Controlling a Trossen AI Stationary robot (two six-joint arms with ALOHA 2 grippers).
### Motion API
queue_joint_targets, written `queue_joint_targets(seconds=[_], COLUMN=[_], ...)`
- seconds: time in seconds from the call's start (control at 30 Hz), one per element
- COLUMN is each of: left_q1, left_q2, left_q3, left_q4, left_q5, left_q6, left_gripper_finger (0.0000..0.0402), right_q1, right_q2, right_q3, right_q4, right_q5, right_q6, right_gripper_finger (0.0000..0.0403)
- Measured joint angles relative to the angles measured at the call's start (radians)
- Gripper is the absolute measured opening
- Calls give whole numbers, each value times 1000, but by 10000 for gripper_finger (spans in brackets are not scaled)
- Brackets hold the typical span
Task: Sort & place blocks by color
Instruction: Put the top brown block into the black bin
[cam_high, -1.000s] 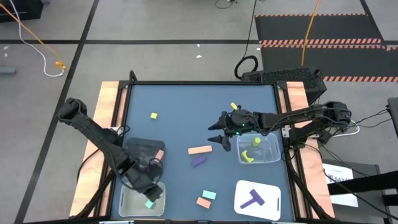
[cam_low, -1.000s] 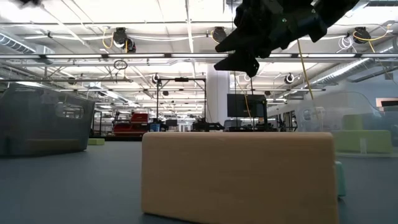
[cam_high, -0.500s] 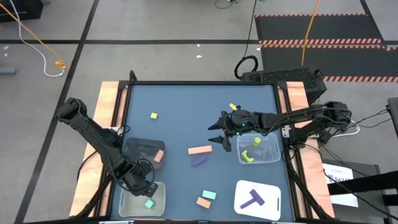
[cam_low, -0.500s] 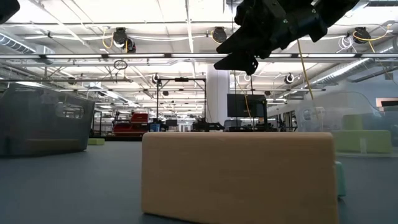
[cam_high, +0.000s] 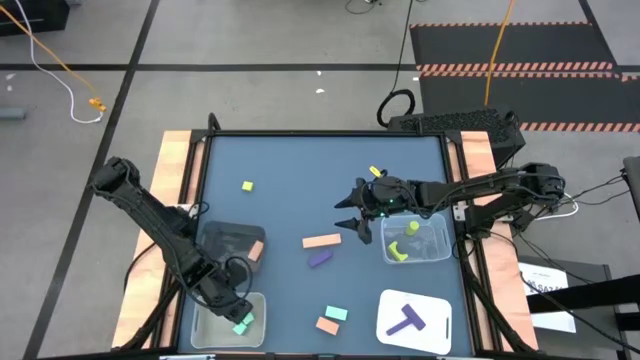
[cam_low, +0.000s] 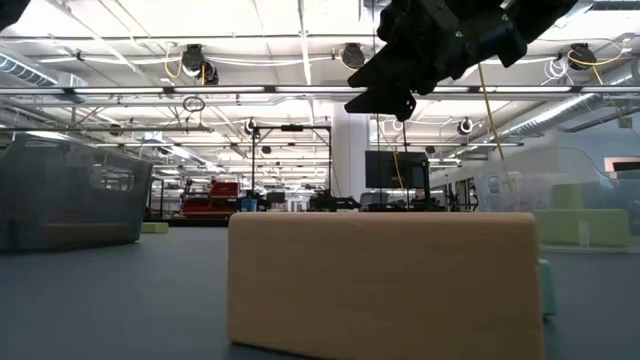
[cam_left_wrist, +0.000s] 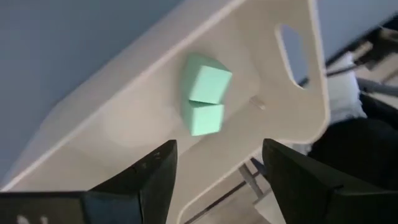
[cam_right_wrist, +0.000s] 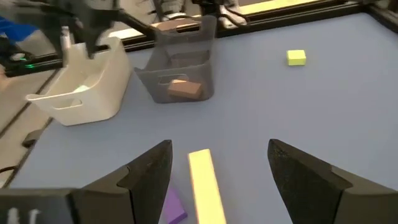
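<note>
1. Writing: none can be read on any bin, tray or block.
2. White bin (cam_high: 228, 322) at the table's front left holds two mint-green blocks (cam_left_wrist: 204, 102), one touching the other.
3. Left gripper (cam_high: 232, 303) hangs over that bin with its fingers (cam_left_wrist: 149, 180) apart and nothing between them; the mint-green blocks lie beyond the fingertips, on the bin's floor.
4. Dark bin (cam_high: 232, 243) just behind the white one holds a salmon-orange block (cam_high: 255, 250).
5. Clear bin (cam_high: 415, 240) at the right holds yellow-green pieces (cam_high: 401, 248).
6. White tray (cam_high: 415, 320) at the front right carries a purple T-shaped piece (cam_high: 405, 321).
7. Right gripper (cam_high: 352, 216) hovers above the table's middle, fingers spread and empty; a salmon-orange bar (cam_high: 321, 241) and a purple block (cam_high: 319, 258) lie on the table near its tips.
8. Loose on the table: a yellow-green cube (cam_high: 247, 186) toward the back left, a yellow-green bar (cam_high: 376, 172) behind the right gripper, and a mint-green block (cam_high: 336, 313) touching a salmon-orange block (cam_high: 326, 325) at the front.
</note>
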Motion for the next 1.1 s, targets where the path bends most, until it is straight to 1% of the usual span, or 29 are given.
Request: queue_joint_targets(seconds=[0.13,0.2,0.27,0.4,0.53,0.63,0.73,0.97,1.1], left_q1=[15,28,48,96,155,204,252,335,366], left_q2=[-5,-5,-5,-5,-5,-5,-5,-5,-5], left_q3=[0,0,0,0,0,0,0,0,0], left_q4=[84,127,177,222,228,229,241,327,366], left_q5=[-8,-43,-75,-152,-222,-255,-272,-273,-272], left_q6=[78,138,210,329,437,509,584,750,806], left_gripper_finger=[236,236,236,237,237,237,237,237,237], right_q1=[22,34,43,52,56,59,65,91,96], right_q2=[28,67,112,191,252,287,311,344,371], right_q3=[2,2,2,2,2,2,2,2,2], right_q4=[-3,10,20,32,50,60,47,47,46], right_q5=[101,127,126,125,126,125,125,122,122], right_q6=[-33,-51,-59,-79,-85,-87,-99,-134,-134], right_gripper_finger=[254,254,254,254,254,254,254,254,254])
